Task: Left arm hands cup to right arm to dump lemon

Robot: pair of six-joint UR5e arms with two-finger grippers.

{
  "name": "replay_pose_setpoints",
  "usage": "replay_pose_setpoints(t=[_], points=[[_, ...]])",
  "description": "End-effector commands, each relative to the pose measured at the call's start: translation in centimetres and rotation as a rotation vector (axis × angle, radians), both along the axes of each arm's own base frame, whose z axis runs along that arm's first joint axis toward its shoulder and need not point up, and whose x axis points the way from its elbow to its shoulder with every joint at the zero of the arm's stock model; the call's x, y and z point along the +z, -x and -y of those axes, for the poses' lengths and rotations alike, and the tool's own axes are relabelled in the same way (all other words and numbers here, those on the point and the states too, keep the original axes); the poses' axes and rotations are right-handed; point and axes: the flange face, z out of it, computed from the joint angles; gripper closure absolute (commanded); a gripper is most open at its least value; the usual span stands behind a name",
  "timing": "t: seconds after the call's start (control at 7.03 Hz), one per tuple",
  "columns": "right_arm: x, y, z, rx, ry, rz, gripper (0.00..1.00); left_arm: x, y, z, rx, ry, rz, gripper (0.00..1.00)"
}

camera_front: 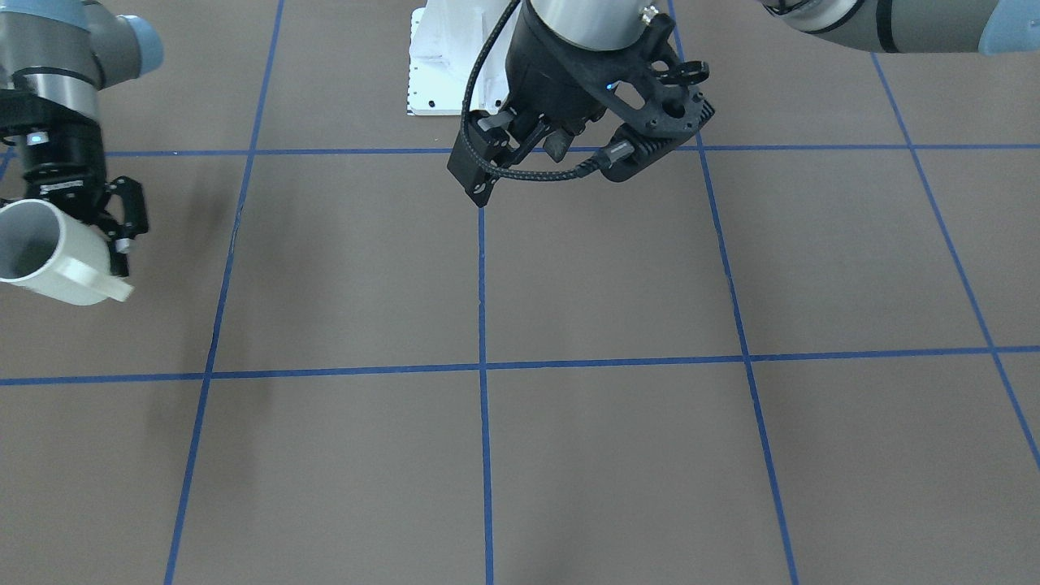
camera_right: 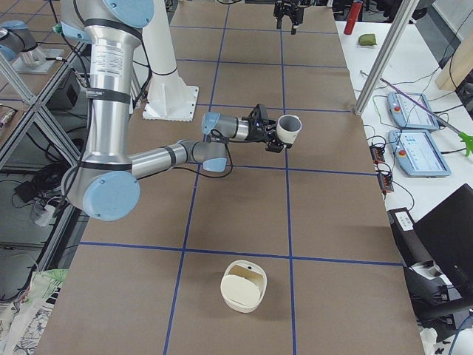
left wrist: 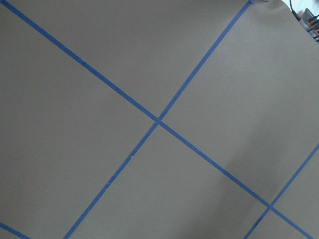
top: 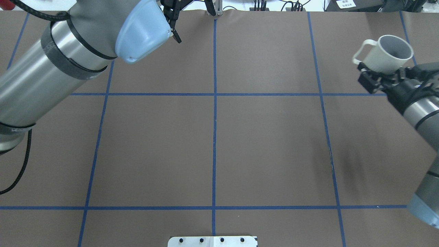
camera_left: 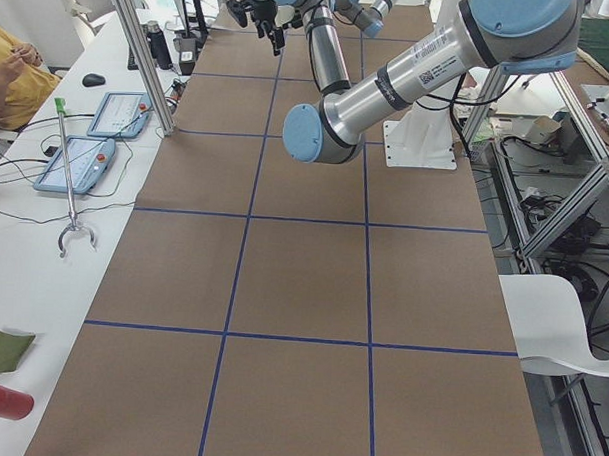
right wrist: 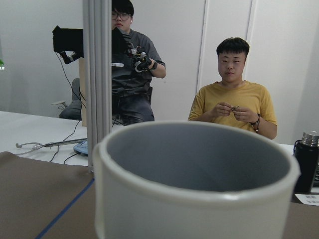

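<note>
The white cup (top: 382, 56) is in my right gripper (top: 380, 77), which is shut on its lower body and holds it tilted above the table's right side. Its grey inside faces up and outward, and its squared handle (top: 360, 53) points toward the table's middle. It also shows in the front view (camera_front: 45, 252), the right side view (camera_right: 290, 128) and close up in the right wrist view (right wrist: 194, 184). No lemon shows in the cup or on the table. My left gripper (camera_front: 528, 142) hangs open and empty over the far middle of the table.
A white round container (camera_right: 244, 285) stands on the table's end beyond my right arm. The white base plate (top: 212, 241) is at the robot's edge. Operators sit behind the far edge (right wrist: 232, 94). Tablets (camera_left: 87, 160) lie on the side desk.
</note>
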Motion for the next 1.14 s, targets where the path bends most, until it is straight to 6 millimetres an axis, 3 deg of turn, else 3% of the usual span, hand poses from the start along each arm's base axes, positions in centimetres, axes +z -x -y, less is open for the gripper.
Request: replay_pose_setpoints(t=[0.0, 0.14, 0.28, 0.43, 0.57, 0.71, 1.0], points=[[4.7, -8.7, -0.7, 0.025, 0.147, 0.138, 0.84, 0.9, -0.3, 0.0, 0.007, -0.005, -0.001, 0.0], [6.7, -10.3, -1.6, 0.022, 0.178, 0.266, 0.85, 1.3, -0.4, 0.2, 0.005, -0.002, 0.002, 0.0], [10.6, -12.5, -2.5, 0.016, 0.185, 0.303, 0.93, 1.8, -0.4, 0.3, 0.006, 0.002, 0.005, 0.0], [15.7, -14.2, -3.5, 0.049, 0.208, 0.364, 0.91, 2.4, -0.5, 0.6, -0.001, -0.011, 0.004, 0.0], [20.9, -17.5, -5.6, 0.084, 0.171, 0.394, 0.91, 2.7, -0.7, 0.5, 0.002, -0.011, 0.004, 0.0], [22.8, -18.5, -6.4, 0.09, 0.194, 0.424, 0.91, 2.6, -0.7, 0.5, 0.002, -0.014, 0.001, 0.0], [24.1, -19.6, -7.5, 0.113, 0.327, 0.722, 0.91, 2.4, -0.8, 0.4, -0.002, -0.021, 0.003, 0.0]])
